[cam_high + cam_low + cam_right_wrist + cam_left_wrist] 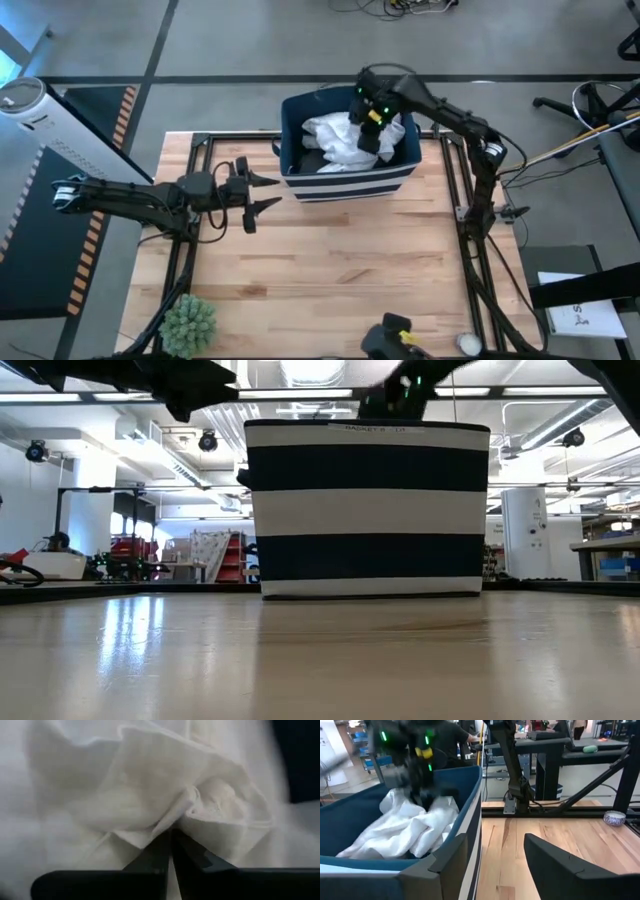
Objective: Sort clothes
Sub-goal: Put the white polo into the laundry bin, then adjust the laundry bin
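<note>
White garment in a navy bin with broad white stripes; at its 9 o'clock something dark, perhaps grey cloth; pale wood table.

Grey floor with dark seams surrounds the wooden table. A small plant sits at seven o'clock. Ceiling strip lights glow above shelving

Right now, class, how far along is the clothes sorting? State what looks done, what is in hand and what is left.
Done: nothing sorted is visible; no garment lies on the wooden table. In hand: the right gripper is down inside the navy striped bin, fingers pinched on a fold of the white garment. The left gripper waits open beside the bin. Left: lifting that garment out; dark fabric shows under it in the bin.
</note>
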Motion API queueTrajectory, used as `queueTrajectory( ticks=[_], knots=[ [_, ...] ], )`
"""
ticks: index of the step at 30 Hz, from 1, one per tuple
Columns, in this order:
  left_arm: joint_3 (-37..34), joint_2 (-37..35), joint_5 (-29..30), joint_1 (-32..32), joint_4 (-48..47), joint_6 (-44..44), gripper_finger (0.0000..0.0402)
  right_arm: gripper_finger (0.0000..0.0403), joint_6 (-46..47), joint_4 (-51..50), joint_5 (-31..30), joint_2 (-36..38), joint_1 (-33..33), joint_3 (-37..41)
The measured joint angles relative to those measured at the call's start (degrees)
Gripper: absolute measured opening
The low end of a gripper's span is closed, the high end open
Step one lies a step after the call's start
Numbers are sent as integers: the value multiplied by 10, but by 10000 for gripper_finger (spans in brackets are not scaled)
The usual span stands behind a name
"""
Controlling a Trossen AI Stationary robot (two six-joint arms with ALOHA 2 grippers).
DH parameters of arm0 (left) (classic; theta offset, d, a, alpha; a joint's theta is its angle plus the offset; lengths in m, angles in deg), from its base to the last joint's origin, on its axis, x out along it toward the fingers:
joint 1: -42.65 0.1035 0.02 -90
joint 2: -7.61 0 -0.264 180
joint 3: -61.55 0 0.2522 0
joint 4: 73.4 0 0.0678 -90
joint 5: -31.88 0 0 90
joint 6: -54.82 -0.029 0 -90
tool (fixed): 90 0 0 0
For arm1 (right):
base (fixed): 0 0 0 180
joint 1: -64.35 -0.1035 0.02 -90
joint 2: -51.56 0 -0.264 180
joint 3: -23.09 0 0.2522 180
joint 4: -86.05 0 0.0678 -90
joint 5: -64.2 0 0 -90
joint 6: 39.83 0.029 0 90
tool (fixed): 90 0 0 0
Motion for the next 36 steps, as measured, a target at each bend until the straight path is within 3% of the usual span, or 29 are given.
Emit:
queueTrajectory(
  ticks=[6,11,20,24,28,36],
  knots=[
    [0,-15,0,0,-6,0,174,0,-7,147,10,2,1,142],
    [0,-12,0,0,-5,0,170,0,1,220,38,4,8,199],
    [0,12,0,0,3,-6,143,0,8,207,33,39,6,149],
    [0,67,1,1,14,-6,109,0,17,215,33,91,4,113],
    [0,136,50,8,82,-28,68,0,33,216,32,142,-3,84],
    [0,212,77,81,128,-19,3,0,53,200,33,255,-39,80]
  ],
)
